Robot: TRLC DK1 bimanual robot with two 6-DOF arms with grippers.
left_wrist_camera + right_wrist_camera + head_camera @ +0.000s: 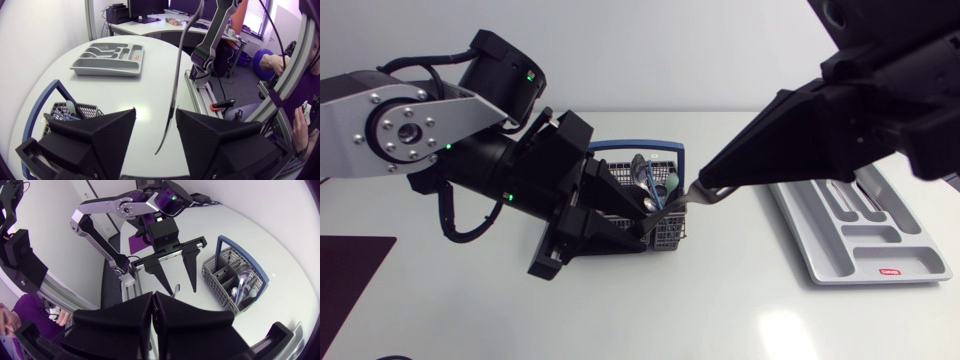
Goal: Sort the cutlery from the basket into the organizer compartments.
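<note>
- At the far left, 1 dark purple flat mat (350, 268) lies on the white table (520, 320), well apart from the work; you need nothing from it.
- Your left gripper (156, 117) has its 2 black wedge fingers spread; 1 slim silver metal piece of cutlery (176, 80) runs through the gap, touching neither finger as far as I can tell; the gap looks held ready to take it.
- The grey wire-mesh basket with the blue rim (638, 146) stands mid-table, just beside that gripper; at least 3 utensils stand in it, silver spoons (640, 168) among them; your left arm hides the full count.
- The silver piece hangs in the air, out of the basket; fork, knife or spoon, I cannot tell.
- Your right gripper (706, 183) has its 2 fingers pressed together on 1 end of it; I judge this a handover, to turn the piece before placing.
- 1 grey plastic organizer tray (916, 262) lies at the right; I count about 5 compartments; no cutlery shows in them, so sorting looks barely begun.
</note>
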